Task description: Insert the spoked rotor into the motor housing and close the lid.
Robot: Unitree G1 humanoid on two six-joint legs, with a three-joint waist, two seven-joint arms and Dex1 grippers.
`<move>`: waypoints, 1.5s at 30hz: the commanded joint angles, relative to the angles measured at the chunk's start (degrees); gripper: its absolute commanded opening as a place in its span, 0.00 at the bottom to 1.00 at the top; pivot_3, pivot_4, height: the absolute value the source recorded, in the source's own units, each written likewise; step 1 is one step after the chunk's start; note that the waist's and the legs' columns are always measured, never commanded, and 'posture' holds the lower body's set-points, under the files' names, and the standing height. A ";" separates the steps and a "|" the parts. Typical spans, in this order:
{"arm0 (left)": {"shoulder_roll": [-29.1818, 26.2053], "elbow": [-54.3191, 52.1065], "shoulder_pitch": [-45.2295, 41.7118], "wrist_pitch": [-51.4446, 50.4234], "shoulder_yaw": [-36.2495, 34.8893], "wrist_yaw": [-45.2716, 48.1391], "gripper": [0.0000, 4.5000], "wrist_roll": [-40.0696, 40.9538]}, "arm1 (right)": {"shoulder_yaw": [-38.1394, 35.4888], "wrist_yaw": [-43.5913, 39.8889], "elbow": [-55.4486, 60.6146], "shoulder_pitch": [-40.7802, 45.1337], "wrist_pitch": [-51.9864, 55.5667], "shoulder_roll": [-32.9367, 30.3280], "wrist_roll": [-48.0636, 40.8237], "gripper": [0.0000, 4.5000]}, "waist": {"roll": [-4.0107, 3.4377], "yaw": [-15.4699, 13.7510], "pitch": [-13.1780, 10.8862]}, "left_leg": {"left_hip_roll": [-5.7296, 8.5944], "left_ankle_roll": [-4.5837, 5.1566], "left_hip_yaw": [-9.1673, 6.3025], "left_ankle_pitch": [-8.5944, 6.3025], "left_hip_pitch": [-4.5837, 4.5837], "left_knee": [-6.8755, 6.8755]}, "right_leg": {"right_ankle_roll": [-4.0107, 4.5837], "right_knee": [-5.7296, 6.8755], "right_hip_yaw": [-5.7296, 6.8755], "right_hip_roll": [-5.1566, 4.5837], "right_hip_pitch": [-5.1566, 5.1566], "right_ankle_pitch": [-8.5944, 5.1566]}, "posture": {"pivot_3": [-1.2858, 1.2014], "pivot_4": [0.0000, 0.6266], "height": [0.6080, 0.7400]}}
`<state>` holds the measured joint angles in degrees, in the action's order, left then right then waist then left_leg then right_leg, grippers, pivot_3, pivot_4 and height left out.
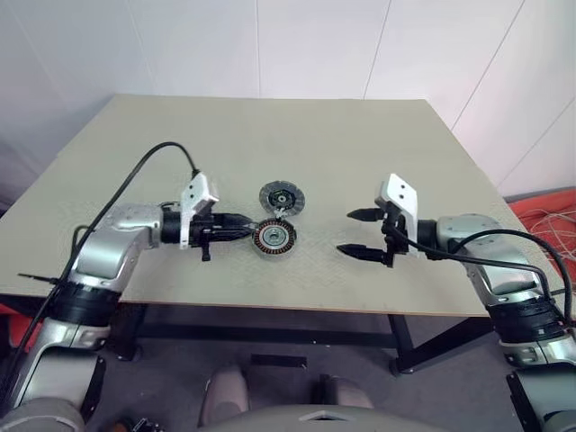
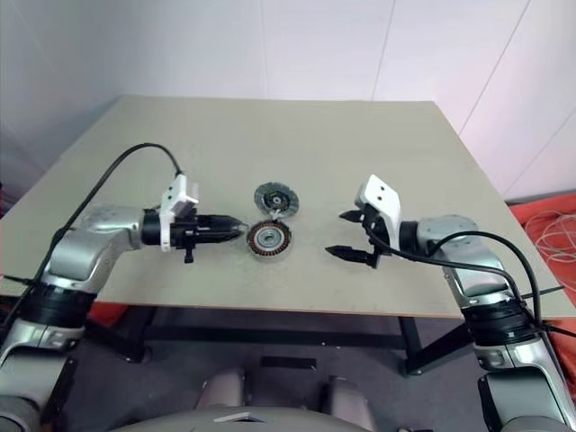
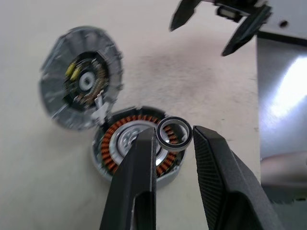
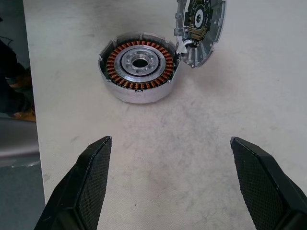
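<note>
The motor housing (image 1: 274,238), a squat round ring with copper windings and a silver centre, sits on the table between my grippers. The lid (image 1: 282,197), a thin dark grey disc, rests tilted against the housing's far rim with its multicoloured centre showing (image 3: 79,79). My left gripper (image 3: 175,136) points right, just left of the housing, and is shut on the spoked rotor, a small metal ring (image 3: 175,134) held above the housing's (image 3: 122,148) rim. My right gripper (image 1: 347,232) stands open to the right of the housing (image 4: 139,64), holding nothing.
The beige table (image 1: 297,135) stretches bare behind and to both sides of the parts. Its front edge (image 1: 270,310) runs close below the grippers. Cables (image 1: 544,225) lie on the floor past the right edge.
</note>
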<state>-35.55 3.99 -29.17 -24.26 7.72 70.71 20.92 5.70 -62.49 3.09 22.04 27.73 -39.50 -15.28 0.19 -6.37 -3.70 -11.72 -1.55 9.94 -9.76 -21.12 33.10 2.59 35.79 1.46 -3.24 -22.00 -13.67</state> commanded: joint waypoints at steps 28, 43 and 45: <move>11.02 33.62 -17.92 15.14 6.48 3.77 0.17 -14.32 | -0.71 4.68 4.38 -1.85 -0.95 1.64 -0.76 1.00 | -0.02 -1.90 0.01 | 0.03 -0.06 -0.01 0.04 -0.08 0.02 | 0.00 -0.02 0.02 -0.05 -0.02 0.01 | 0.52 0.00 1.00; 15.54 43.04 -22.09 19.34 6.33 1.95 0.17 -18.13 | -0.93 5.32 4.84 -2.15 -0.55 1.43 -1.13 1.00 | -0.02 -2.40 0.01 | 0.03 -0.06 -0.07 0.04 -0.08 0.03 | 0.00 -0.02 0.02 -0.06 -0.01 0.01 | 0.52 0.00 1.00; 15.89 43.31 -22.26 19.17 6.23 2.17 0.17 -18.05 | -0.97 5.42 4.85 -2.19 -0.55 1.42 -1.13 1.00 | -0.02 -2.40 0.01 | 0.03 -0.06 -0.07 0.04 -0.08 0.03 | 0.00 -0.02 0.02 -0.06 -0.01 0.01 | 0.52 0.00 1.00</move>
<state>-19.83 47.36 -49.42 -5.99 14.90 72.53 2.81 5.92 -57.24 5.50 19.12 27.68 -37.72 -15.54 0.17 -8.77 -3.69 -11.69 -1.61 9.87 -9.71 -21.20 33.12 2.59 35.77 1.48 -3.30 -22.02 -13.66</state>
